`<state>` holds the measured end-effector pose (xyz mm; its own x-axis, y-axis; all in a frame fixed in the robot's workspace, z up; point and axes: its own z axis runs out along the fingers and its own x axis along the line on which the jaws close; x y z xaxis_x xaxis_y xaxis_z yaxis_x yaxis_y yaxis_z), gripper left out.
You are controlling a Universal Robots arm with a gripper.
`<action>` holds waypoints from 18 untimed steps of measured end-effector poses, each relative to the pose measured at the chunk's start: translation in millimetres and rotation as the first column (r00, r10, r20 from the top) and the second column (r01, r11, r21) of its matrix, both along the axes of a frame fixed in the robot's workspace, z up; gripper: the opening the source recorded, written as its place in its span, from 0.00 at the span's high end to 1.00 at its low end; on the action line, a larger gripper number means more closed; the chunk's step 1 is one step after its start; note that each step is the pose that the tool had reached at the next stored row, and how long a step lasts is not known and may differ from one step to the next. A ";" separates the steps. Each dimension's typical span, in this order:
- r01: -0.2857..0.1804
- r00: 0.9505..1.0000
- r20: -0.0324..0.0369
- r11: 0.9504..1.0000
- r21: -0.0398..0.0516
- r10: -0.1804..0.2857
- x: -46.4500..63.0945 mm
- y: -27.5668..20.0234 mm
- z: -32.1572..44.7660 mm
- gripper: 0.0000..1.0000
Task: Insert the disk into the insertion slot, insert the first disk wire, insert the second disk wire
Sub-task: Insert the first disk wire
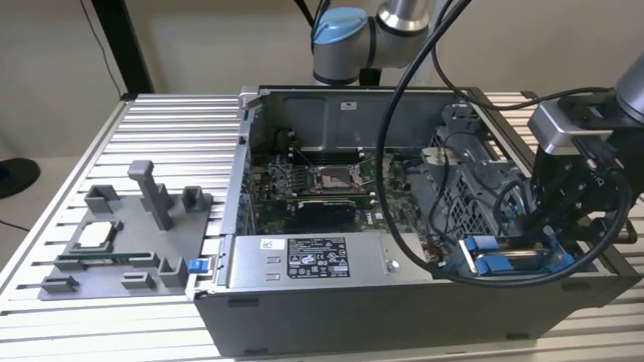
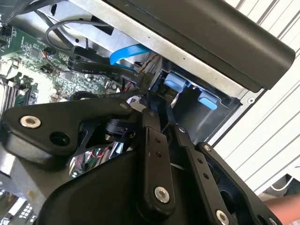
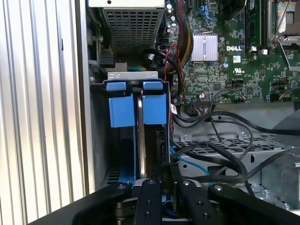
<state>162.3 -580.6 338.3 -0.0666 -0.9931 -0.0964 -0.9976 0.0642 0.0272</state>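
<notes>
The disk (image 3: pixel 140 136) looks to me to be already in the insertion slot (image 3: pixel 99 136). It stands on edge in the grey bay with its blue carrier tabs (image 3: pixel 123 111) at the bay's end, at about four o'clock in the exterior view, in the corner of the open computer case (image 1: pixel 332 320). So I judge the first step done. I cannot say the same of the two wire steps. A black flat cable (image 2: pixel 96 69) and a blue cable (image 2: pixel 125 54) run loose near the bay, and I see no plug seated on the disk, though the place where one would sit is hidden behind my own hardware. My arm (image 1: pixel 348 34) comes in from twelve o'clock behind the case, swings round to three o'clock, and points my end effector (image 2: pixel 154 103) down into that corner, right over the disk and just beside the end of the black flat cable. My end effector is closed, but I cannot tell whether it grips anything. The grey power supply (image 1: pixel 302 260) lies along the case's six o'clock wall. A grey parts fixture (image 1: pixel 131 241) sits on the slatted bench (image 1: pixel 171 128) at nine o'clock, well apart from me.
</notes>
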 end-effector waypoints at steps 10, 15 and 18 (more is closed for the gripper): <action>0.000 1.000 0.000 1.000 0.000 0.000 0.0 2.2 1.4 1.00; 0.000 1.000 0.000 1.000 -0.001 0.000 0.0 2.3 -0.1 1.00; -0.002 1.000 0.000 1.000 0.001 0.002 0.0 2.0 -1.7 1.00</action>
